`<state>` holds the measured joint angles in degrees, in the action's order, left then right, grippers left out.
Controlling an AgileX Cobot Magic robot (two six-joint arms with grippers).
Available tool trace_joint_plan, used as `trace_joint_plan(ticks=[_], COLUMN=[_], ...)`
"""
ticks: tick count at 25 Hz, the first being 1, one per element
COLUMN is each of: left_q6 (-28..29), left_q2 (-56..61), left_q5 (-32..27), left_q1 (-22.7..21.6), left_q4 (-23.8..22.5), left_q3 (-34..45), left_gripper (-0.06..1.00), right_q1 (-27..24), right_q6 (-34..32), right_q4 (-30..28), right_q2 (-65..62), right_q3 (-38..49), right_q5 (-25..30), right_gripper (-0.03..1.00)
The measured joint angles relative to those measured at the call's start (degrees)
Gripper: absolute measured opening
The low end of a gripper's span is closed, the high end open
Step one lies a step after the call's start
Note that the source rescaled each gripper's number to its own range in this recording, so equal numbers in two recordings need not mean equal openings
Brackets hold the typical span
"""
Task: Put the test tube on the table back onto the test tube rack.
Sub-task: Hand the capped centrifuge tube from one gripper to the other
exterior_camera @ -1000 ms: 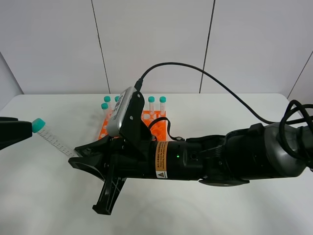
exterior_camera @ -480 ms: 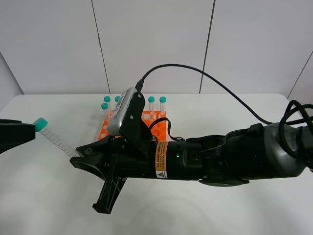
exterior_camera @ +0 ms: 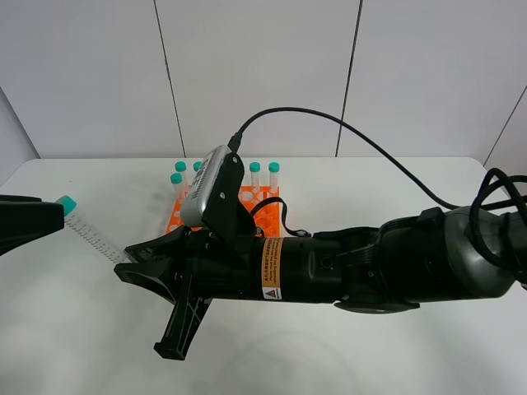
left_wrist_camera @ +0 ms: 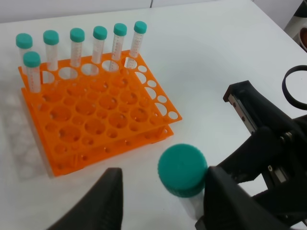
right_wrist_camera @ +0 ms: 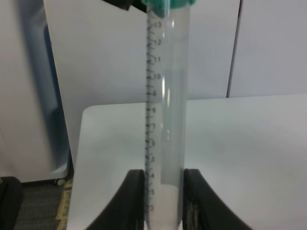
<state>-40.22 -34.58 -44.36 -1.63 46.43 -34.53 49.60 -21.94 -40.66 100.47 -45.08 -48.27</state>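
The test tube [exterior_camera: 95,239], clear with printed marks and a teal cap [exterior_camera: 67,203], is held in the air over the table [exterior_camera: 74,329], slanting up to the left. My right gripper [exterior_camera: 142,260] is shut on its lower end; the right wrist view shows the tube [right_wrist_camera: 165,120] between the two fingers [right_wrist_camera: 134,196]. My left gripper [exterior_camera: 58,216] is open at the far left, its fingers either side of the cap [left_wrist_camera: 182,170]; one finger [left_wrist_camera: 225,196] touches it. The orange test tube rack [exterior_camera: 265,206] stands behind the right arm, also seen in the left wrist view [left_wrist_camera: 96,124].
Several teal-capped tubes [left_wrist_camera: 100,45] stand in the rack's back row, with one more [left_wrist_camera: 31,69] in the row before it. The bulky right arm [exterior_camera: 370,267] stretches across the middle of the table, and its black cable [exterior_camera: 362,136] loops over the back.
My left gripper has moved right toward the tube, so its fingers now reach the cap. The right gripper and tube have stayed almost still.
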Motion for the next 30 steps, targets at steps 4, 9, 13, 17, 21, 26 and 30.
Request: trace_joint_plan(ticks=[4, 9, 13, 17, 21, 26, 30], left_q6=[0.0, 0.0, 0.0, 0.0, 0.0, 0.0, 0.0], left_q2=[0.0, 0.0, 0.0, 0.0, 0.0, 0.0, -0.04], left_q5=[0.0, -0.09, -0.09, -0.04, -0.04, -0.01, -0.01], left_q1=[0.0, 0.0, 0.0, 0.0, 0.0, 0.0, 0.0], left_q4=[0.0, 0.07, 0.21, 0.39, 0.4, 0.4, 0.46], left_q3=[0.0, 0.0, 0.0, 0.0, 0.0, 0.0, 0.0], left_gripper=[0.73, 0.73, 0.73, 0.73, 0.73, 0.73, 0.73], right_q1=[0.0, 0.0, 0.0, 0.0, 0.0, 0.0, 0.0], right_q6=[-0.42, -1.75, -2.38, -2.95, -3.0, -2.89, -2.55], right_q4=[-0.35, -2.01, -2.66, -3.83, -4.23, -3.53, -1.92], right_q2=[0.0, 0.0, 0.0, 0.0, 0.0, 0.0, 0.0], right_q3=[0.0, 0.0, 0.0, 0.0, 0.0, 0.0, 0.0], right_q5=[-0.1, -0.16, -0.32, -1.66, -2.37, -2.37, -2.75], right_gripper=[0.0, 0.0, 0.0, 0.0, 0.0, 0.0, 0.0])
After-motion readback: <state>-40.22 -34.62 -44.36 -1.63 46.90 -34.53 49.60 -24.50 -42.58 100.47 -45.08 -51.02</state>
